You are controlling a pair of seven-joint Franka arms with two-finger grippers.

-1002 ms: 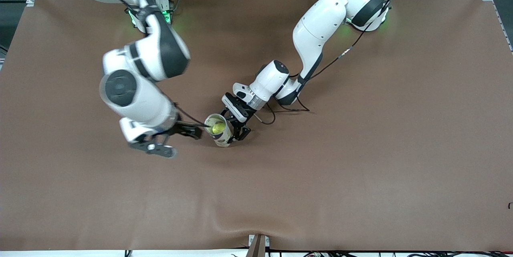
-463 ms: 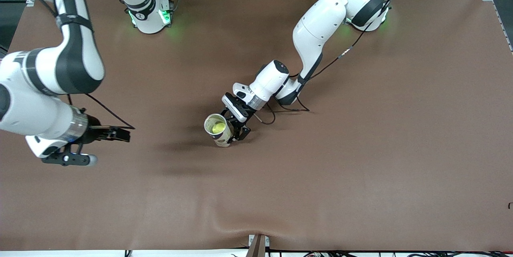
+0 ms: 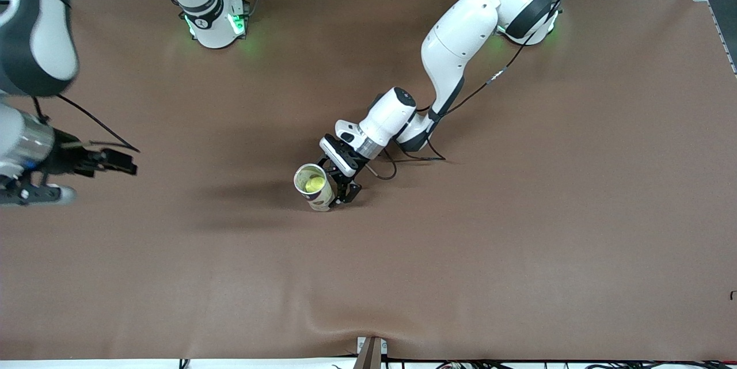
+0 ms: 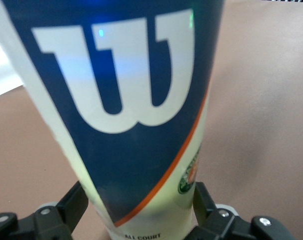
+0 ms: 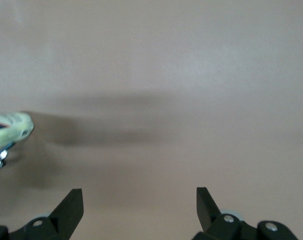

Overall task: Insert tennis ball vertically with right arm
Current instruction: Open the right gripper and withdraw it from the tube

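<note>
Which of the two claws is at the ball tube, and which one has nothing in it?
The left claw straddles the upright tube, which holds the tennis ball. The right claw, open and empty, hangs over the right arm's end of the table.

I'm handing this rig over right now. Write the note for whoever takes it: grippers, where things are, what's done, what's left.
Right gripper: open, empty, up over the right arm's end of the table.
Left gripper: fingers on either side of the tennis ball can, low on its body; whether they grip it cannot be told.
Can: upright, mid-table, mouth open.
Done: a tennis ball sits inside the can.
Left: probably only freeing the can and parking both arms.
</note>
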